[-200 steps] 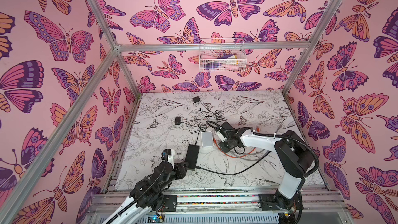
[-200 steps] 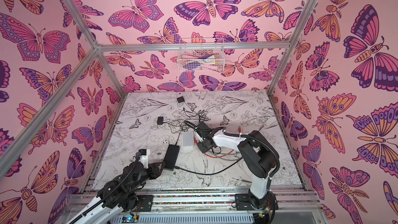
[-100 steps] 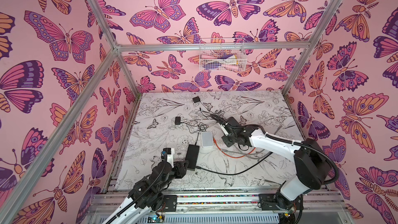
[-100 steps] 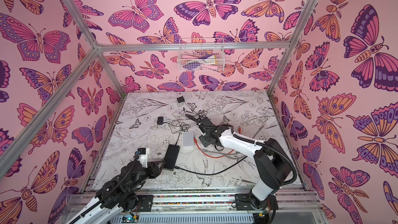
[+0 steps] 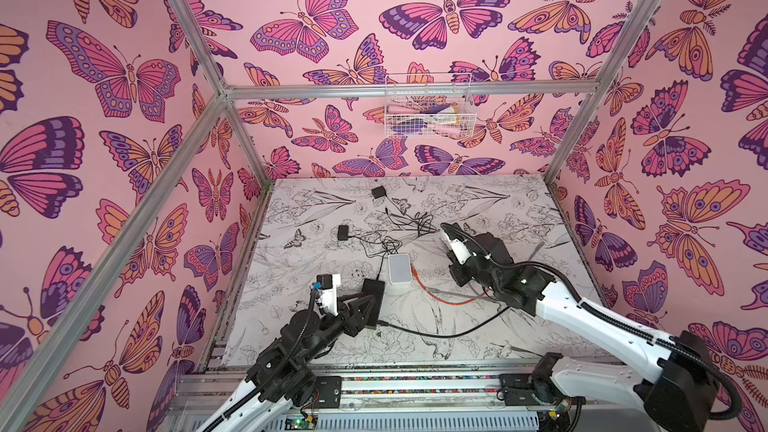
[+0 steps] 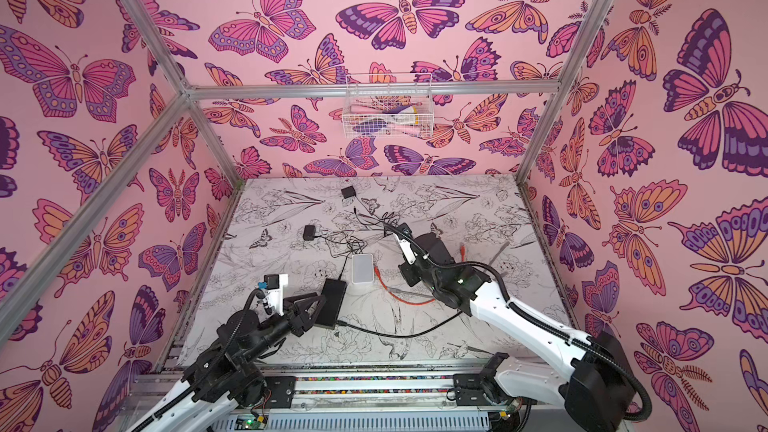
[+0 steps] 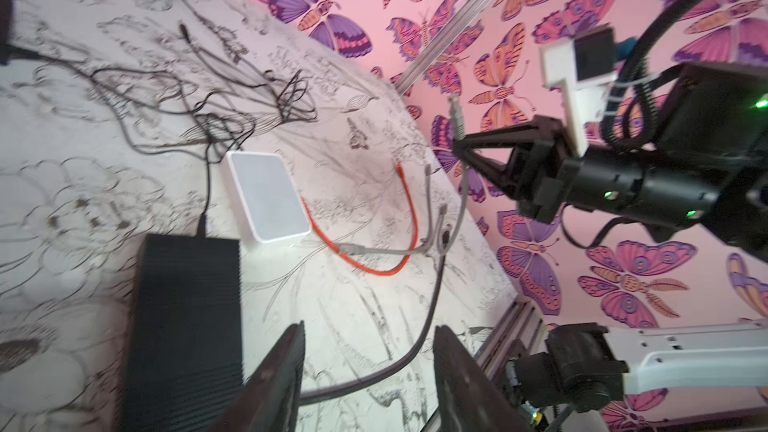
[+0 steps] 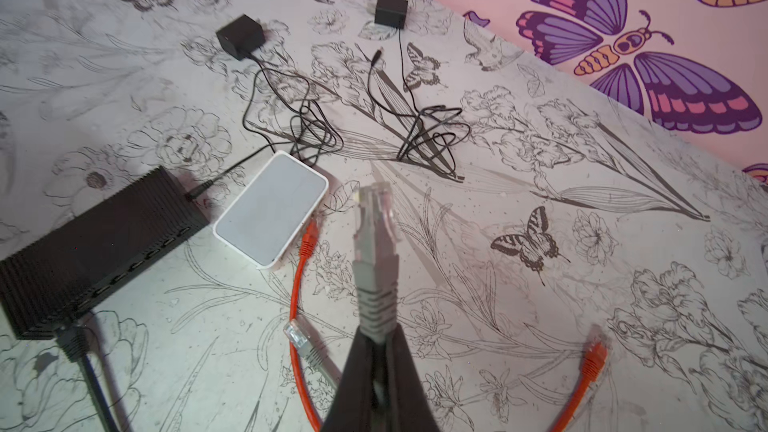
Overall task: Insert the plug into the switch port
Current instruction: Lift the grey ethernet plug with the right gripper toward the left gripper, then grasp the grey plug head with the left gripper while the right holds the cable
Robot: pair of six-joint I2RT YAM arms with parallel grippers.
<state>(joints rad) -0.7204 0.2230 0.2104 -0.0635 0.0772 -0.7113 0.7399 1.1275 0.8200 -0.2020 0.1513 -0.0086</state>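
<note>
**Floral-print table** (image 5: 519, 209), with both arms reaching in from the near edge.

**Black switch** (image 8: 95, 251): lies left of centre, its row of ports facing right. A black cable (image 5: 436, 332) is already attached at its near end.

**White box** (image 8: 270, 205): sits just beside the switch's far right corner, with an orange cable (image 8: 297, 297) lying loose against it.

**Left gripper** (image 7: 370, 326): jaws apart and empty, at the near end of the switch but not clamping it.

**Right gripper** (image 8: 376, 336): closed on the grey cable (image 7: 463, 201) just behind the boot. It carries the grey plug (image 8: 374, 209) in the air, right of the white box and well apart from the ports.

**Likely hazards:**
- The plug is gripped far behind its tip, so it may pivot on contact and miss the port.
- The unheld switch may slide left under the push.
- The trailing grey cable crosses the orange one and may drag it.
- A latch tab turned the wrong way would block entry.
</note>
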